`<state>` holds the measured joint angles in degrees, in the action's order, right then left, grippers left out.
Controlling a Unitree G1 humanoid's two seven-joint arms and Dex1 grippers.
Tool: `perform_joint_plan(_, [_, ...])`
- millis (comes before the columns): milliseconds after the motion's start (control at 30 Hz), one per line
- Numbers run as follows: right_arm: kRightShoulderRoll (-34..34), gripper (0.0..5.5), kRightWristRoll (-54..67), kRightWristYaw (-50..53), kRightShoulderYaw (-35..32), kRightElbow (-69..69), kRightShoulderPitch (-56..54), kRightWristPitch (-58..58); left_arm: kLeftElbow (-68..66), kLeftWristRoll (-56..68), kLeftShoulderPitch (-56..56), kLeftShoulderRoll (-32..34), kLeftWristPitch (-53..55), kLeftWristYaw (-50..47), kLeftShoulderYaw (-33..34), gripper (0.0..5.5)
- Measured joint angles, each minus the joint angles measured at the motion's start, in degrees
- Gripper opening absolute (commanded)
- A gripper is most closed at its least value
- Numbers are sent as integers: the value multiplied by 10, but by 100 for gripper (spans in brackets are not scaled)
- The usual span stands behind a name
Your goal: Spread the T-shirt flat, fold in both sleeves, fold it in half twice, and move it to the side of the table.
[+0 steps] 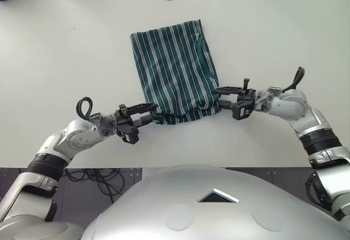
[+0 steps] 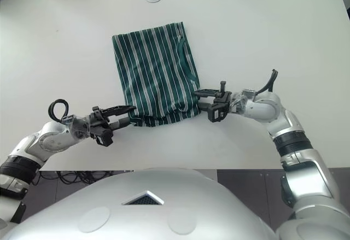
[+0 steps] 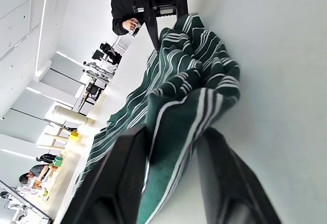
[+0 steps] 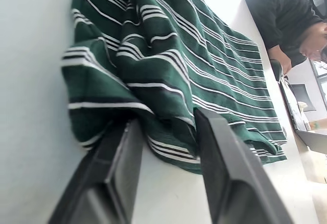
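"Between the two grippers, eye view: the folded T-shirt (image 1: pixel 172 70) lies on the worktop (image 1: pixel 65 59), with the left gripper (image 1: pixel 149 111) and right gripper (image 1: pixel 219 97) each pinching a near corner."

"Left wrist view?"

"Bunched cloth clamped between its fingers (image 3: pixel 122 157) — soft, limp, probably light."

"Right wrist?"

"Hem gripped likewise. I'd hold all layers at the corners — they could slide apart."

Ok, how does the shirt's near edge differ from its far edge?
The near edge is bunched and wavy; the far edge lies flat and fairly straight. The near edge has the left gripper and right gripper at its corners; the far edge is untouched. Both are green with white stripes.
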<state>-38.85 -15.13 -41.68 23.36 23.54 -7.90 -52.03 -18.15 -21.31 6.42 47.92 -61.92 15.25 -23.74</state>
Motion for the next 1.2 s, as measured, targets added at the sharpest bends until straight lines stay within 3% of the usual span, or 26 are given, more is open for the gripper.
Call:
perform_joint_plan(200, [-1, 5, -2, 8, 11, 6, 2, 1, -6, 1, -12, -6, -4, 0, 0, 72])
perform_joint_plan(367, [-5, 0, 87, -47, 20, -25, 27, 49, -3, 67, -17, 2, 6, 54, -19, 27])
perform_joint_plan(467, [-35, 0, 218, -139, 33, -109, 80, 143, 89, 249, 37, 62, 100, 195, -77, 3])
perform_joint_plan(567, [-113, 0, 389, -249, 38, -234, 152, 287, 205, 421, 113, 171, 230, 360, -128, 0])
perform_joint_plan(667, [-181, 0, 527, -324, 12, -347, 202, 409, 323, 566, 164, 276, 318, 474, -117, 0])
perform_joint_plan(833, [-169, 0, 538, -322, -44, -364, 210, 459, 331, 591, 170, 232, 362, 473, -45, 0])
perform_joint_plan(1200, [25, 0, 426, -184, -81, -267, 116, 462, 206, 613, 125, 87, 431, 497, 106, 0])
